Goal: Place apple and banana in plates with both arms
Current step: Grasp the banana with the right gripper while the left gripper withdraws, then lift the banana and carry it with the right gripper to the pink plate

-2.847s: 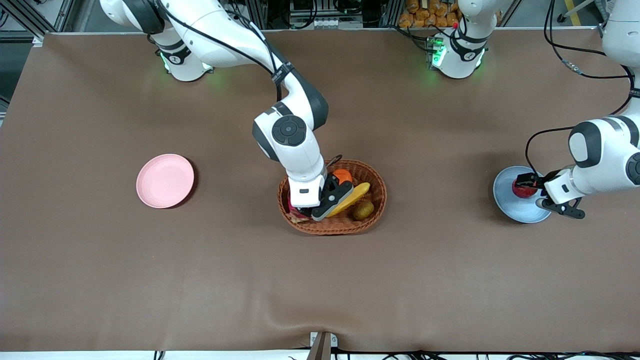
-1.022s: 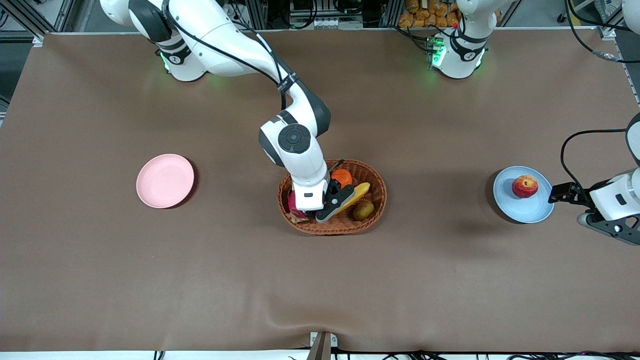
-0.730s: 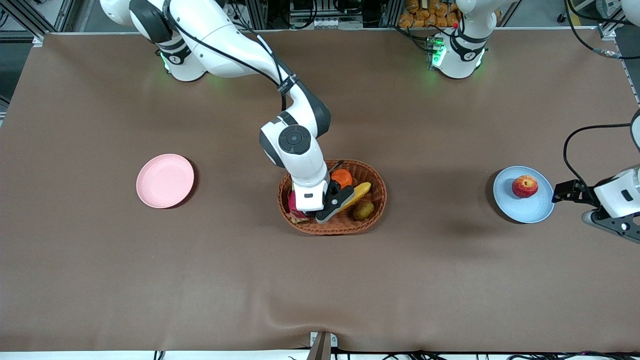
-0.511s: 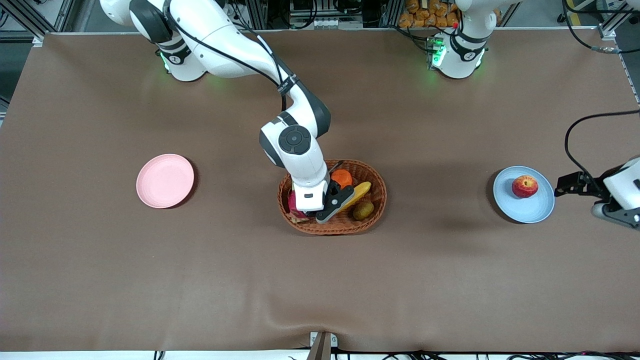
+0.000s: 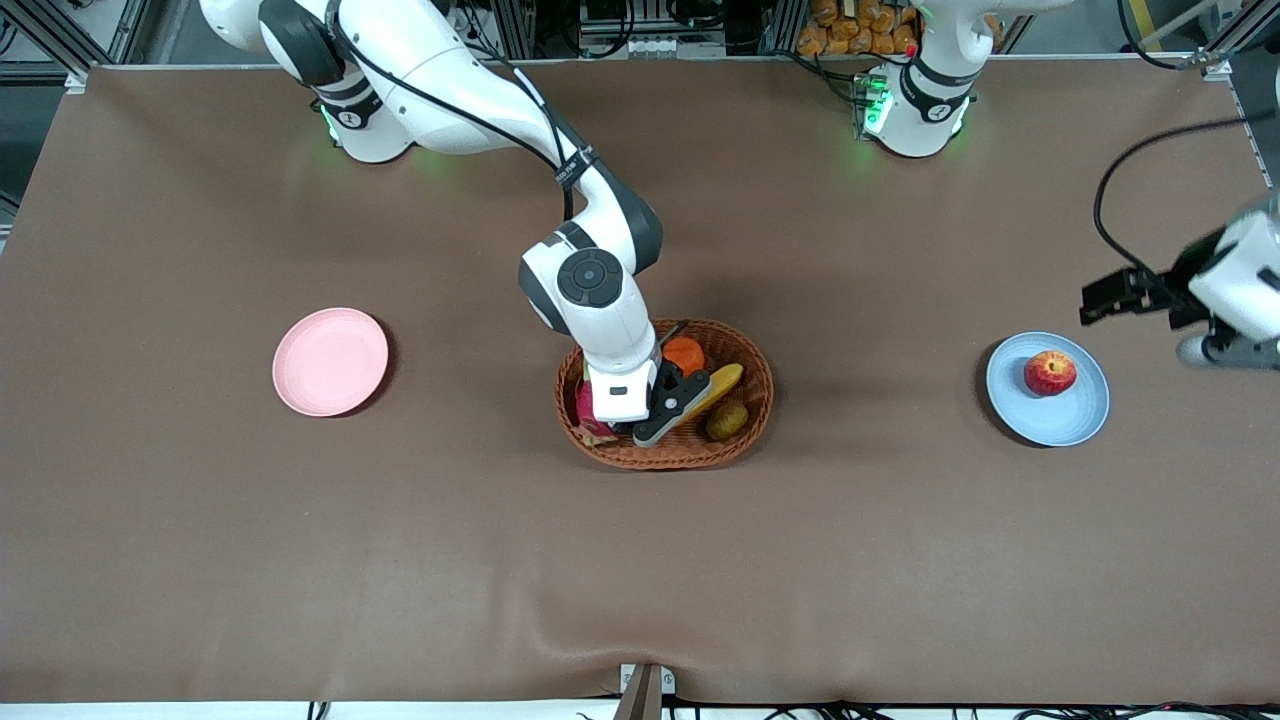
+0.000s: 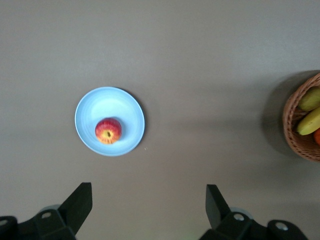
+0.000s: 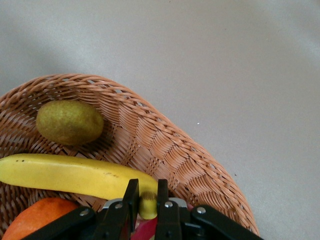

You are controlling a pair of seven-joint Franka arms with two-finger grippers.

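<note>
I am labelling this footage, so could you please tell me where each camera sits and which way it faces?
Front view: high across the table, facing both arms' bases; shows the pink plate and basket.
Left wrist view: looks down past the open left gripper at the apple on the blue plate.
Right wrist view: looks past the right gripper, shut on the banana.
All views share the basket.

A wide table (image 5: 300,560) under a smooth brown cloth fills the room's middle. Along its upper edge stand metal frame rails (image 5: 60,30), cables (image 5: 700,15) and a stack of orange items (image 5: 850,25).

left gripper (image 5: 1110,298) blurred, orange fruit (image 7: 37,218) cut off
</note>
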